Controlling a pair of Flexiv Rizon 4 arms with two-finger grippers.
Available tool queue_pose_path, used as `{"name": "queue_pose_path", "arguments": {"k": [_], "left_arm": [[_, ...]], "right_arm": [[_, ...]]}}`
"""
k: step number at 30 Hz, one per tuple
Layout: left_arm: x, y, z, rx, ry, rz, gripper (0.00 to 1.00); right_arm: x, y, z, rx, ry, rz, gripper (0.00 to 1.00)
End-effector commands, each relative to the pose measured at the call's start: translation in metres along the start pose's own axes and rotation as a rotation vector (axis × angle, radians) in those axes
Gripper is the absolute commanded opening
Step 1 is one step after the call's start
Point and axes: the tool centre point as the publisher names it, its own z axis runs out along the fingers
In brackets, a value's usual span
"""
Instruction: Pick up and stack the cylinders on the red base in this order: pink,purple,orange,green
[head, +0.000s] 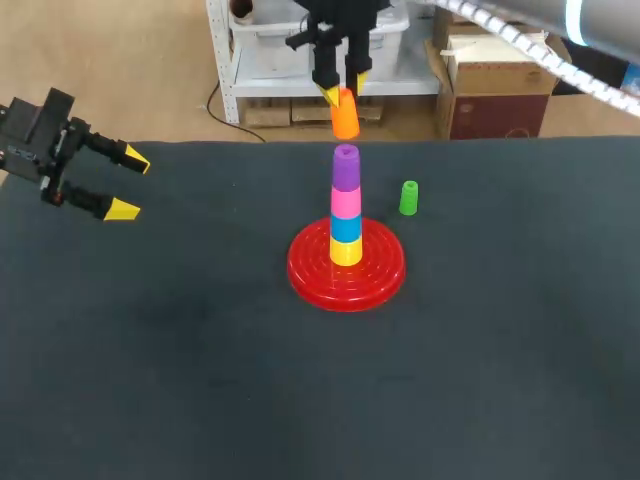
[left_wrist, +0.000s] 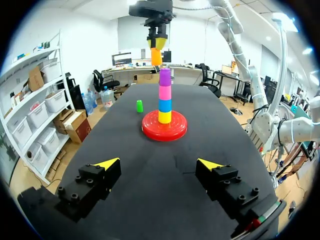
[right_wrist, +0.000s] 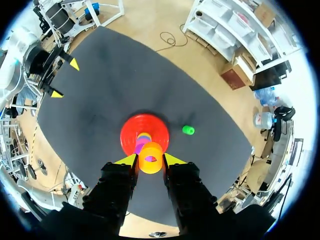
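Observation:
On the red base (head: 347, 270) stands a stack of yellow, blue, pink (head: 345, 202) and purple (head: 345, 168) cylinders. My right gripper (head: 342, 94) hangs just above the stack, shut on the orange cylinder (head: 344, 114). In the right wrist view the orange cylinder (right_wrist: 150, 157) sits between the yellow fingertips (right_wrist: 127, 160), over the stack and red base (right_wrist: 131, 131). The green cylinder (head: 408, 197) stands upright on the table to the right of the base. My left gripper (head: 123, 183) is open at the far left, well away from the stack, with nothing in it (left_wrist: 157, 164).
The dark table (head: 200, 350) stretches wide around the base. Only the green cylinder (right_wrist: 188, 130) stands loose on it, close beside the base.

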Motion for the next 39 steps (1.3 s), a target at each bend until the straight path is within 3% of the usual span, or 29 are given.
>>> {"name": "queue_pose_path", "arguments": {"k": [1,10,24,38,39], "left_arm": [[0.001,0.000,0.000,-0.001,-0.002,0.003,1.00],[0.001,0.000,0.000,-0.001,-0.002,0.003,1.00],[0.001,0.000,0.000,-0.001,-0.002,0.003,1.00],[0.001,0.000,0.000,-0.001,-0.002,0.003,1.00],[0.001,0.000,0.000,-0.001,-0.002,0.003,1.00]], "right_arm": [[0.025,0.004,0.002,0.001,-0.431,0.010,0.00],[0.019,0.007,0.013,-0.037,-0.431,-0.005,0.00],[0.020,0.001,0.025,-0.072,-0.356,-0.021,0.00],[0.015,-0.003,0.043,-0.179,-0.292,-0.036,0.00],[0.016,-0.003,0.042,-0.201,-0.300,-0.033,0.20]]}}
